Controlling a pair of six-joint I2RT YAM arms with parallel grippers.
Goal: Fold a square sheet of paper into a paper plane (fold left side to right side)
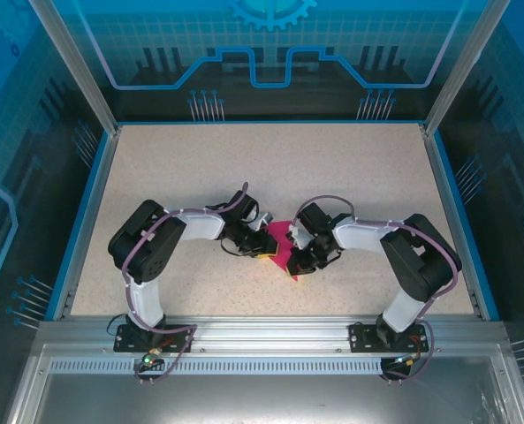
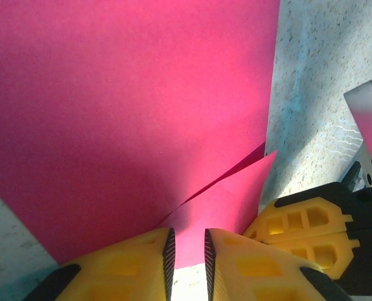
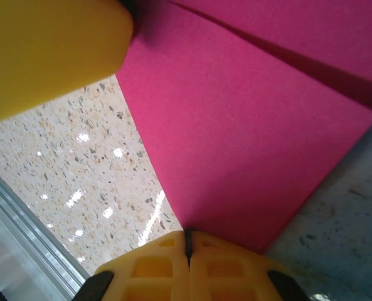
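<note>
— So, nearest first: what runs along the front?
— An aluminium rail (image 1: 270, 331), with the left arm's base (image 1: 151, 334) and the right arm's base (image 1: 387, 336) bolted to it, well apart.
— And further in?
— The left end effector (image 1: 263, 245) and the right end effector (image 1: 299, 259) meet near the middle of the counter (image 1: 270, 159), just beside each other over the square sheet of paper (image 1: 282, 238).
— Their grip?
— The right one is clenched: its yellow fingers (image 3: 154, 269) press together, with a corner of the pink sheet nipped in the seam. The left one is released, with a narrow gap between its pads (image 2: 169, 251). A pointed flap of the sheet shows in that gap; whether it touches the pads I cannot tell.
— How do the paper's edges run?
— From the left wrist, a broad flat layer spreads away from the fingers, its right edge straight against the speckled counter, and a second layer lies folded over on top of it as a point. From the right wrist, two edges converge on the clamped corner.
— Room to move?
— Bare counter lies on every side of the sheet, out to the blue rim (image 1: 85, 212). Beyond stands a back panel bearing a blue gear graphic (image 1: 272, 11).
</note>
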